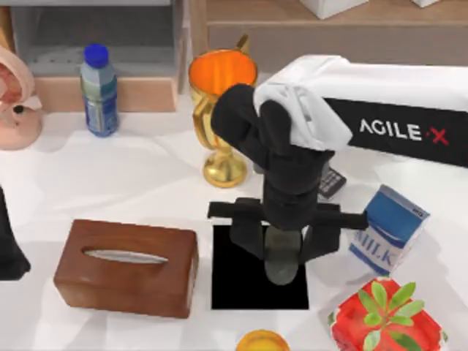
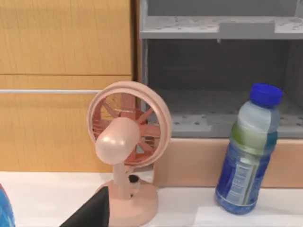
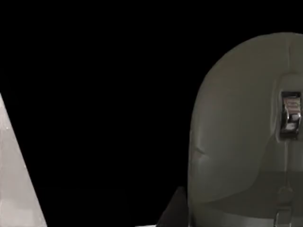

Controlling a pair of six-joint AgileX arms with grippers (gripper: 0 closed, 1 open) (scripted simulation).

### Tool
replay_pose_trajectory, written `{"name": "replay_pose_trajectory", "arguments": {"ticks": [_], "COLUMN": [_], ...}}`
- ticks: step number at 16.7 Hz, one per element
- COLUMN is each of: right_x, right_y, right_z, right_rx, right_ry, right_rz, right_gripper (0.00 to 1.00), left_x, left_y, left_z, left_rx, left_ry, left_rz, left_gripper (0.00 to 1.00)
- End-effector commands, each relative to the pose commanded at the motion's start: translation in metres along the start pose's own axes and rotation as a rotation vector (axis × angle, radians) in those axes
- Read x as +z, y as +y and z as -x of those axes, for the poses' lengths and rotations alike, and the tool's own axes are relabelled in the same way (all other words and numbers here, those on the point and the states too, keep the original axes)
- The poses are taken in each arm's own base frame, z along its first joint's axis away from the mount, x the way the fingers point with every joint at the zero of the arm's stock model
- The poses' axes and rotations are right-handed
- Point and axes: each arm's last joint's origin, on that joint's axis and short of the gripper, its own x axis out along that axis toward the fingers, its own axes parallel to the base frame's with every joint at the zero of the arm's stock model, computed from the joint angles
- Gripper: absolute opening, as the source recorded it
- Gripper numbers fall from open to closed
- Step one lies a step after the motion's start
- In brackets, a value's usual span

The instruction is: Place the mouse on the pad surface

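Top view straight down on table (image 1: 146, 175), left wrist level toward fan (image 2: 125, 142), right wrist near pad (image 3: 94, 94)

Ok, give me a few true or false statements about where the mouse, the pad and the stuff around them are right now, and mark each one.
1. The mouse is over the pad. True.
2. The right gripper is at the mouse, above the pad. True.
3. The tissue box sits to the right of the pad. False: it is on the pad's left.
4. The milk carton lies on the pad. False: it is on the table to the pad's right.
5. The golden cup stands behind the pad, farther up the table. True.
6. The bottle has a red cap. False: the cap is blue.
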Motion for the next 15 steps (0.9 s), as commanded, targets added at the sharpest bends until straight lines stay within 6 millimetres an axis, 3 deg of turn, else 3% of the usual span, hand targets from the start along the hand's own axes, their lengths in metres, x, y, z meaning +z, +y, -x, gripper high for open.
{"name": "replay_pose_trajectory", "arguments": {"ticks": [7,12,15], "right_x": [-0.009,-0.009,-0.009], "right_y": [0.020,0.021,0.021], "right_z": [-0.009,-0.012,-0.012], "right_rx": [0.031,0.027,0.027], "right_ry": [-0.080,-0.077,-0.077], "right_rz": [0.103,0.107,0.107], "right_gripper": [0.00,0.00,0.23], "left_x": [0.000,0.000,0.000], "left_y": [0.000,0.000,0.000], "left_z": [0.000,0.000,0.000], "left_rx": [0.000,0.000,0.000], "left_ry": [0.000,0.000,0.000], "left_rz": [0.000,0.000,0.000], "left_gripper": [1.00,1.00,1.00]}}
